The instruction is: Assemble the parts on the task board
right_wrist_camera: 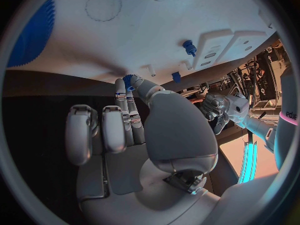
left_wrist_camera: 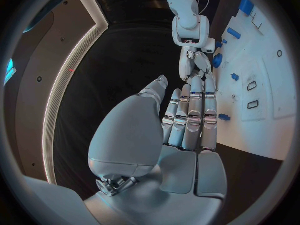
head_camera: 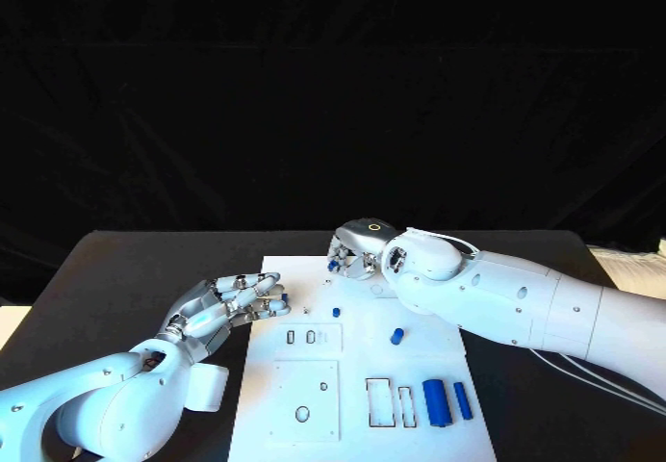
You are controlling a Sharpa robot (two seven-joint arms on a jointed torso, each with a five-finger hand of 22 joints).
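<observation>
on the black worktop [head_camera: 125, 279] the white task board [head_camera: 364, 385] lies with its long axis running away from the robot. near its front right corner two blue parts lie side by side, a thick cylinder [head_camera: 436, 402] and a thinner bar [head_camera: 462, 400], both with their long axes pointing away from the robot, parallel to the board's long edge. further up the board a short blue peg [head_camera: 397, 336] lies slightly tilted, and a small blue pin [head_camera: 336, 312] stands beyond it, too small to tell its shape. a tiny blue piece [head_camera: 308, 311] appears by the left hand's fingertips in the head view; they do not touch.

the left hand [head_camera: 229, 306] hovers at the board's left edge, fingers stretched out side by side, holding nothing.

the right hand [head_camera: 358, 252] hovers at the board's far end, turned so its curled fingers show to the left of the wrist in the head view. the right wrist view shows a blue part [right_wrist_camera: 129, 81] pinched between thumb and a fingertip, mostly covered, so its length and direction cannot be made out.
</observation>
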